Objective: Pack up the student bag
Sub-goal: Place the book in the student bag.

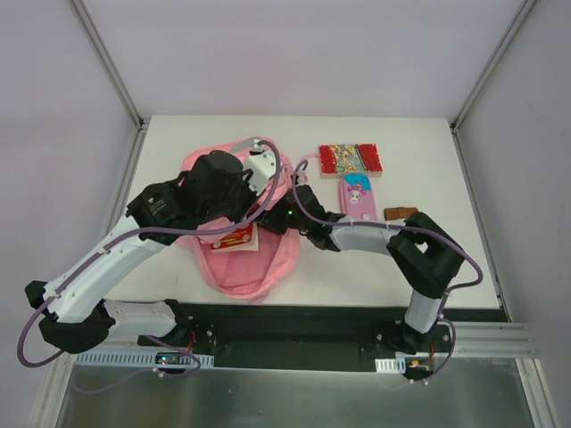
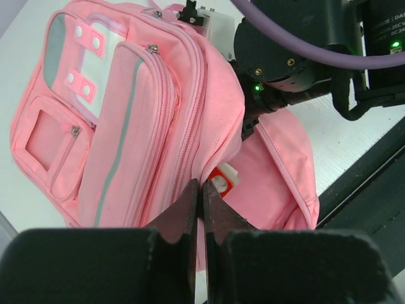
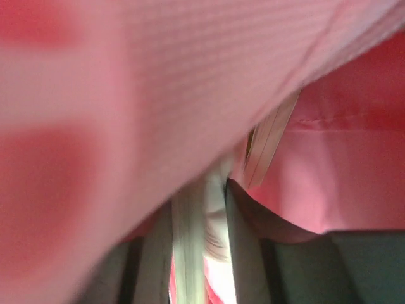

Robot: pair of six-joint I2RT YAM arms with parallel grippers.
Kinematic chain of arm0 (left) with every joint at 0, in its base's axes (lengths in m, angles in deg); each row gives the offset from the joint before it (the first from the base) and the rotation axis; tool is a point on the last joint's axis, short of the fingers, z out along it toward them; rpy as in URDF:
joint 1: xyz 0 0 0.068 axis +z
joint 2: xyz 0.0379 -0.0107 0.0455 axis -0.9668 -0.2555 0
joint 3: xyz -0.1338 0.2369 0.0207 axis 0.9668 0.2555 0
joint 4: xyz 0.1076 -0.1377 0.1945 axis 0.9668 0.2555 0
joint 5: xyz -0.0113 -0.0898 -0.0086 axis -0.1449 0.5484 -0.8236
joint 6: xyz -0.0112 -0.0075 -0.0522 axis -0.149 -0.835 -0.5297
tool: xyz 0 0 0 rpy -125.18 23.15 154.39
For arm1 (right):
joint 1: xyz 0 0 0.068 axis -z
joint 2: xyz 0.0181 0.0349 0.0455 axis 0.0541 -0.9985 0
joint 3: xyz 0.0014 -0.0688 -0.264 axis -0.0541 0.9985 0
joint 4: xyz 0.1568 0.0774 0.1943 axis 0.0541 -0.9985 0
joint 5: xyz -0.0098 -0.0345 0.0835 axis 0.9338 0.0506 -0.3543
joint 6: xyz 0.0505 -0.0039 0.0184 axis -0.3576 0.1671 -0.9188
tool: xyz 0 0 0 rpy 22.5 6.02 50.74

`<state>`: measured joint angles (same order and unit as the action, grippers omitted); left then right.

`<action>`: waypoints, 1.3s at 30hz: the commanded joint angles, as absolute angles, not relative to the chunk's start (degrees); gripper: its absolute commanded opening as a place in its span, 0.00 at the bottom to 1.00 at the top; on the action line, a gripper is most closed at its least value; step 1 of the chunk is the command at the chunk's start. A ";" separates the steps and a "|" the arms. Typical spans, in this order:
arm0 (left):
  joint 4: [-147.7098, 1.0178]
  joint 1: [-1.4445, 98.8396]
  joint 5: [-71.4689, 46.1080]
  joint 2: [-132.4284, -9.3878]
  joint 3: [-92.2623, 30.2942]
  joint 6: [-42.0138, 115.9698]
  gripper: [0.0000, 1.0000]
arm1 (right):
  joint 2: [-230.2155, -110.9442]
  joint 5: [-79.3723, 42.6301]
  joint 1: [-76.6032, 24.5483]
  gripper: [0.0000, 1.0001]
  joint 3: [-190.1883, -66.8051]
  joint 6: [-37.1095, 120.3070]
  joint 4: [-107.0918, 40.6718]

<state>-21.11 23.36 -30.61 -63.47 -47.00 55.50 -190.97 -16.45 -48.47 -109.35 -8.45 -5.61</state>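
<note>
The bag (image 1: 243, 272) lies left of the middle of the table (image 1: 401, 267), front pockets up, with both arms over it. The left gripper (image 2: 200, 193) is clenched tight on the pink cloth at the edge of the bag's opening, its two fingers pressed together. Just beyond them a red-and-white book (image 2: 223, 180) shows in the gap of the opening. The right arm comes in from the right side, and the right gripper (image 3: 201, 206) is pushed in under the fabric; its own camera gives only blurred pink cloth close up and something pale and flat between the fingers, so I cannot tell whether it grips that or stands loose. To the right of the bag, apart from it, lie a red patterned book (image 1: 351, 159), a pencil case (image 1: 355, 196) just in front of the book, and a small brown thing (image 1: 401, 213) beside the case.
</note>
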 commanded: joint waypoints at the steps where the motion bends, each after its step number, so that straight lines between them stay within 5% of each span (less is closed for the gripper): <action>1: -25.36 22.55 -31.93 -59.75 -48.11 56.03 0.00 | -192.60 -16.79 -48.23 0.45 -114.47 -5.73 -1.85; 6: -25.36 22.46 -32.89 -59.14 -47.06 56.20 0.00 | -185.94 -16.18 -48.14 0.70 -111.75 1.29 -8.67; 14: -26.06 22.46 -34.30 -59.31 -46.71 56.29 0.00 | -177.57 -18.02 -49.63 0.70 -106.21 -0.10 -12.57; 32: -28.00 22.46 -37.99 -59.75 -45.74 54.36 0.00 | -183.62 11.05 -63.34 0.60 -109.02 -9.14 -20.57; 39: -28.53 22.55 -40.54 -60.10 -44.86 53.57 0.00 | -181.45 17.20 -65.19 0.57 -104.91 -8.04 -13.29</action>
